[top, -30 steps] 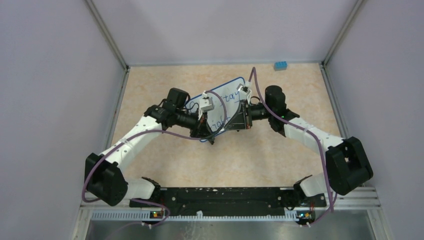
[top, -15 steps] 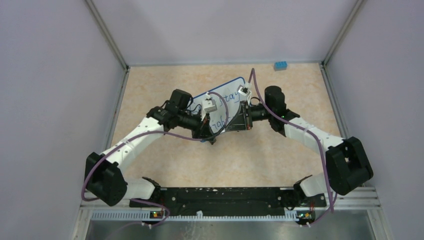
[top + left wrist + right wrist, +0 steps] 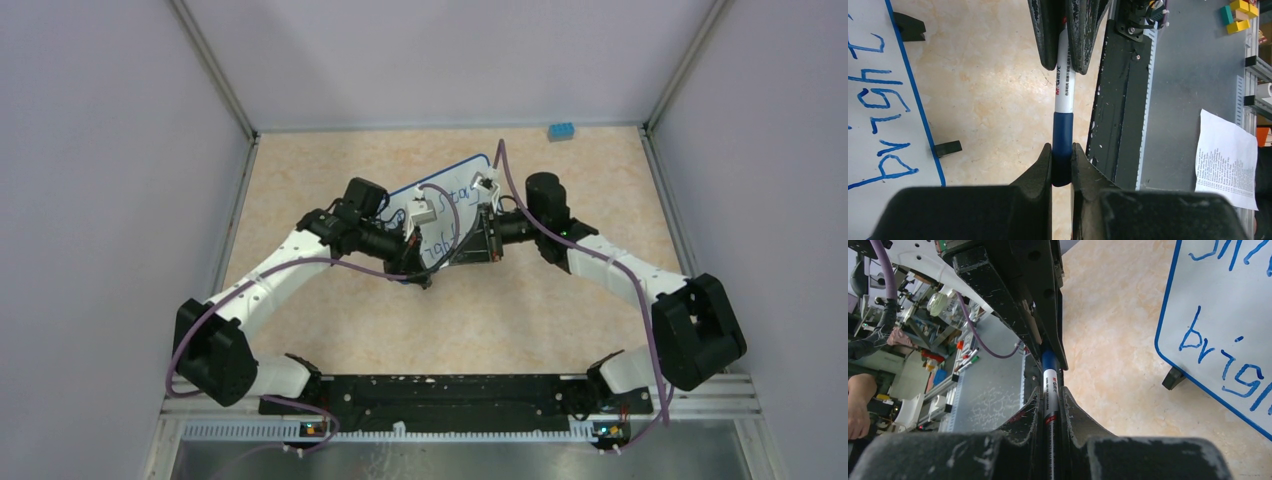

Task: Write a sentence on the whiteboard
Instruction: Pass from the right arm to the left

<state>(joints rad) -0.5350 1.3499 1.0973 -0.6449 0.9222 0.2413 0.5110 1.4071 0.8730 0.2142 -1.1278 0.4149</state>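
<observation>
Your left gripper (image 3: 1062,152) clamps the blue cap (image 3: 1062,127) of the marker (image 3: 1063,90); your right gripper (image 3: 1050,394) clamps its barrel, beside the whiteboard (image 3: 1220,300).

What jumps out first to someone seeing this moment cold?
Both grippers clamp one marker end to end: the left gripper on its blue cap, the right gripper on the white barrel. Close beside them sits the whiteboard, already carrying blue handwriting, with "brig" legible in the right wrist view.
</observation>
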